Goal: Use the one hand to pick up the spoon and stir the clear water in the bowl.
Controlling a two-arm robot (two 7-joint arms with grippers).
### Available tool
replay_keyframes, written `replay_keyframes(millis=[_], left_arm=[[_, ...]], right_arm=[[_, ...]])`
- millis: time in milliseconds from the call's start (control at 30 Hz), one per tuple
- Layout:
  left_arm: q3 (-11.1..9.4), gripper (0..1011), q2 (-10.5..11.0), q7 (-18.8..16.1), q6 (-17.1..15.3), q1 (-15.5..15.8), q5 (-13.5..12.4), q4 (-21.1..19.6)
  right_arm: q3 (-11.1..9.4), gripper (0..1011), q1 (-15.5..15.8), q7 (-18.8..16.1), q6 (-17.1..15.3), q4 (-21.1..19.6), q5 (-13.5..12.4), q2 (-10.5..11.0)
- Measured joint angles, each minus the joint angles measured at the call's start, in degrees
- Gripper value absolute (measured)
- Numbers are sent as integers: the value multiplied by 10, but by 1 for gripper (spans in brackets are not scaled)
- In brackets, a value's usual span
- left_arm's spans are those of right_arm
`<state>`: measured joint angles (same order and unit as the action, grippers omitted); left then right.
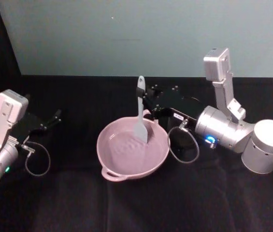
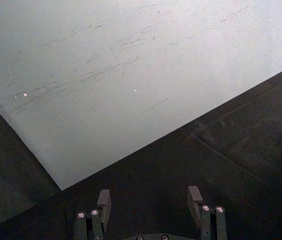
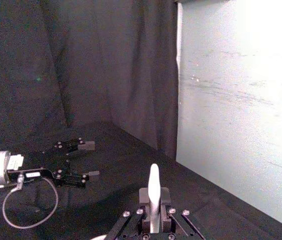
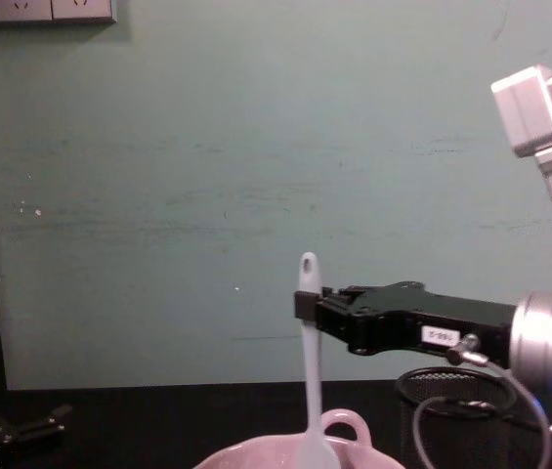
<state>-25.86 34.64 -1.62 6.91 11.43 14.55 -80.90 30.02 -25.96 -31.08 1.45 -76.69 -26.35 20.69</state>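
Spoon (image 1: 141, 113) hangs upright with its head down inside the pink bowl (image 1: 102, 157) mid-table. The right gripper (image 1: 146, 102) is clamped on its upper handle, I guess so a wrist swirl stirs the water. Left gripper (image 1: 55, 118) is parked far left, fingers spread wide. The white label (image 4: 440, 335) on the right gripper is too small to read.
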Motion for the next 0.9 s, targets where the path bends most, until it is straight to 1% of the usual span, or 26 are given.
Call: replay_keyframes(millis=[167, 200, 300, 467, 500, 600, 633, 767, 800, 900], left_arm=[[0, 1011, 0, 0, 0, 0, 0, 0], [0, 1011, 0, 0, 0, 0, 0, 0], [0, 1011, 0, 0, 0, 0, 0, 0], [0, 1011, 0, 0, 0, 0, 0, 0], [0, 1011, 0, 0, 0, 0, 0, 0], [0, 1011, 0, 0, 0, 0, 0, 0], [0, 1011, 0, 0, 0, 0, 0, 0], [0, 1011, 0, 0, 0, 0, 0, 0], [0, 1011, 0, 0, 0, 0, 0, 0], [0, 1011, 0, 0, 0, 0, 0, 0]], right_arm=[[-11, 118, 13, 4, -22, -29, -4, 15], [-15, 118, 19, 3, -32, -41, -10, 21], [-19, 118, 26, 2, -47, -58, -20, 29], [-18, 118, 43, -10, -75, -98, -42, 46], [-15, 118, 47, -15, -80, -108, -49, 50], [-10, 118, 53, -23, -87, -120, -61, 53], [-5, 118, 56, -27, -89, -125, -67, 54], [5, 118, 57, -35, -90, -128, -74, 53], [12, 118, 56, -38, -90, -127, -76, 51], [23, 118, 51, -44, -84, -120, -78, 43]])
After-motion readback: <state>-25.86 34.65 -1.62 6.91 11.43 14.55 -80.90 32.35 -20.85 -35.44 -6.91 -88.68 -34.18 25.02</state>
